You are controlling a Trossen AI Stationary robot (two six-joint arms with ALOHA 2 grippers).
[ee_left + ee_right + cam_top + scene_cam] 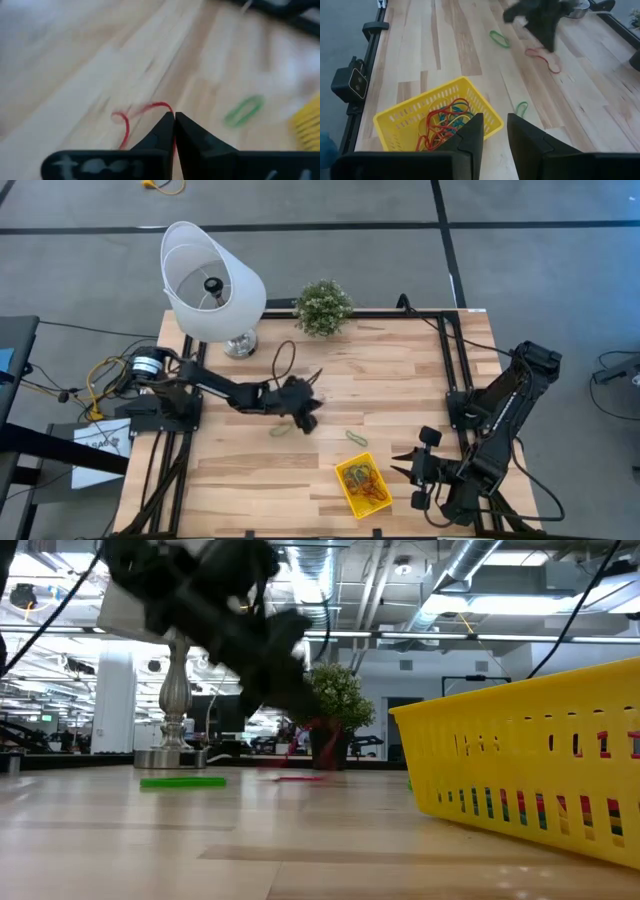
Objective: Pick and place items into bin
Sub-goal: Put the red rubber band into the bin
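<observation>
My left gripper [308, 416] hovers low over the middle of the table, shut on a red band [126, 121]. One green band [283, 430] lies flat on the wood just beside it, and another [357, 437] lies closer to the yellow bin [345, 492]. The bin stands near the table's front edge and holds several bands [442, 127] in red, orange, green and blue. My right gripper [495, 134] waits open just to the right of the bin with nothing between its fingers. My left gripper pinches the red band at one end of its loop [169, 107], between the two fingertips. The fingers slant down from the table's left side. The rest of the band trails slack below the fingers [546, 59]; its lower part seems to lie on the table.
A tipped white lampshade on a silver lamp base [210, 280] and a small potted plant [322, 307] stand at the table's far edge. A black cable loop [285, 360] sticks out behind my left gripper. Bare wood stretches between the gripper and the bin.
</observation>
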